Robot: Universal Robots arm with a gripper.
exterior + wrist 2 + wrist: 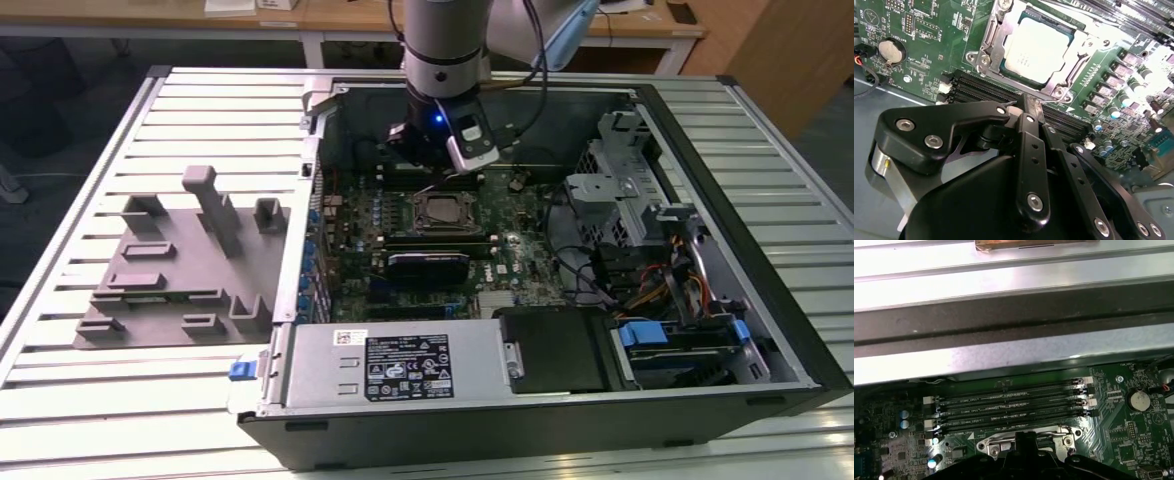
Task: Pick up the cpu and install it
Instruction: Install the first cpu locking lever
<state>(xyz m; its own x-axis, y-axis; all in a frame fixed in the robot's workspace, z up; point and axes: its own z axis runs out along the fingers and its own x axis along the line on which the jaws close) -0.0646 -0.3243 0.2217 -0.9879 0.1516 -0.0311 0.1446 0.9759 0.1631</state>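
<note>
The cpu (1036,50), a flat square chip with a shiny silver top, lies inside the metal frame of the motherboard socket (988,47); in the exterior view the cpu (438,210) sits mid-board inside the open computer case. My gripper (1026,105) hangs just above the board beside the socket, over the memory slots, its black fingers closed together with nothing between them. It is apart from the chip. In the exterior view the gripper (431,187) is at the socket's far edge. In the first wrist view the gripper (1026,437) tip stands in front of the socket frame (994,445).
Memory slots (1009,402) run alongside the socket, and a coin battery (1139,400) sits nearby. A black block (427,265) lies on the board's near side. The power supply (387,365), drive cage (627,190) and case walls hem in the board. A grey fixture (174,265) lies at the exterior view's left.
</note>
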